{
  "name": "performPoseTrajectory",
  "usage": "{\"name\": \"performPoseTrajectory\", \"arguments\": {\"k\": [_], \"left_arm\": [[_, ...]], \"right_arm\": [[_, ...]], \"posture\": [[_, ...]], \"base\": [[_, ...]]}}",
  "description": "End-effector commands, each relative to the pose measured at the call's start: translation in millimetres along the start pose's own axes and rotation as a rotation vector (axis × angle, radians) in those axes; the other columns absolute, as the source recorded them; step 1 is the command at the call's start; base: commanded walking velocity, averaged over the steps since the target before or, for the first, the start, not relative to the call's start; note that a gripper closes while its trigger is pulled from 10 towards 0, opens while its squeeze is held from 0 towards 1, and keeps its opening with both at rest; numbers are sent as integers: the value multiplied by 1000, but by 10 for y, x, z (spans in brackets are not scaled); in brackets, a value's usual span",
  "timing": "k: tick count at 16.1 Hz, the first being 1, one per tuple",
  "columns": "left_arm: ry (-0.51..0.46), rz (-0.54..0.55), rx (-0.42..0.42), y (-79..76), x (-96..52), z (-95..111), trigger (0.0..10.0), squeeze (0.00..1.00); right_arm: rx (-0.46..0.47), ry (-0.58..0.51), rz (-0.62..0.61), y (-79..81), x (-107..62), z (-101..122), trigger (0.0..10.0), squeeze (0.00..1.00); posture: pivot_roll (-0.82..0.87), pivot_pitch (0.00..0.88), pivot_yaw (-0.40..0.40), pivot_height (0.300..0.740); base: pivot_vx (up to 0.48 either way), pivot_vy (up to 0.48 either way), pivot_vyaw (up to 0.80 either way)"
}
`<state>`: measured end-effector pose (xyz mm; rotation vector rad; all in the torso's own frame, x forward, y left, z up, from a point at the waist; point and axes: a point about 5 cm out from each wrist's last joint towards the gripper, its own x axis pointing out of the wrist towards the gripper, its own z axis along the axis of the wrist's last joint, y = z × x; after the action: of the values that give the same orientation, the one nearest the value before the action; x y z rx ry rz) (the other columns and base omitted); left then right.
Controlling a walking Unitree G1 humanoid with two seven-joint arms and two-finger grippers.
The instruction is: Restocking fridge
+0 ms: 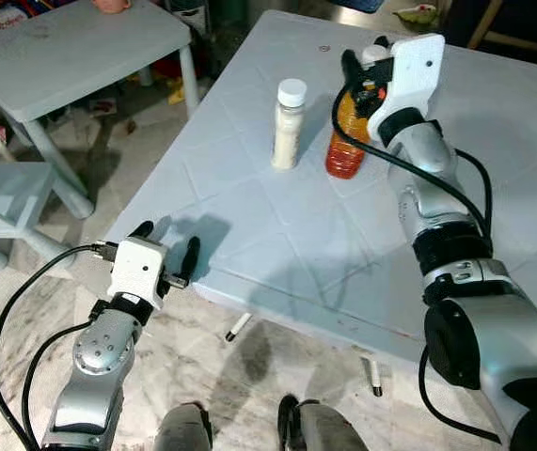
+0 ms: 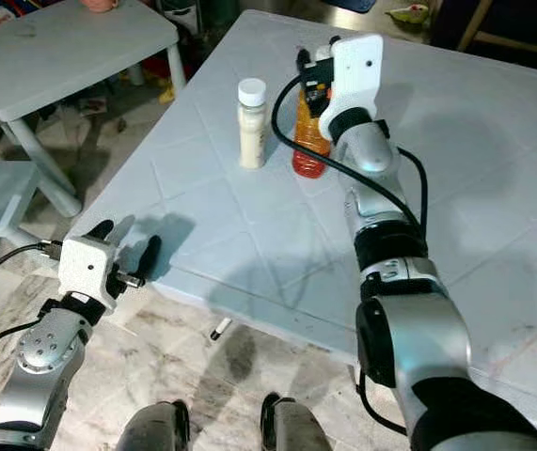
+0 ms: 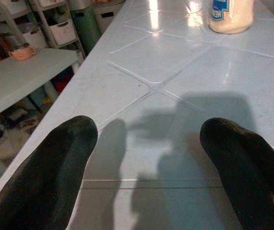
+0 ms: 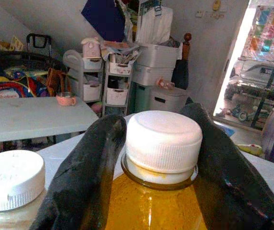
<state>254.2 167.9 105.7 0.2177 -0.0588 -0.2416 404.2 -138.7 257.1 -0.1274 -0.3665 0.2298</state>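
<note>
The right gripper is found set about the neck of the orange juice bottle, its two black fingers standing on either side of the white cap; contact is seen on at least one side, so the bottle is judged to be grasped just below the cap. The bottle stands upright on the white table, just beside a pale milk bottle, the two close but apart. The left gripper is held at the table's near edge, spread wide with nothing between its fingers.

The orange juice bottle appears full, so it is judged fairly heavy, with smooth, likely slippery plastic walls. The ledge under the cap is judged the surest hold against slipping.

The bottle's label and much of its upper half are hidden behind the right wrist. A second table bearing a pink cup is noted nearby. No fridge is seen.
</note>
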Motion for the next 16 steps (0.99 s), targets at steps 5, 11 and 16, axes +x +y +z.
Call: {"name": "performPoseTrajectory", "arguments": {"k": [5, 11, 16], "left_arm": [[41, 19, 3, -32, 36, -46, 10000, 0], [49, 42, -27, -41, 104, -50, 10000, 0], [60, 21, -57, -167, 159, -87, 10000, 0]], "right_arm": [[-47, 47, 7, 0, -12, -48, 0, 0], [-30, 18, 83, 190, -158, -89, 6353, 0], [39, 3, 126, 304, -764, -231, 10000, 0]], "posture": [[163, 163, -23, 740], [145, 151, -27, 740], [101, 132, -42, 740]], "base": [[0, 0, 0], [0, 0, 0], [-205, 0, 0]]}}
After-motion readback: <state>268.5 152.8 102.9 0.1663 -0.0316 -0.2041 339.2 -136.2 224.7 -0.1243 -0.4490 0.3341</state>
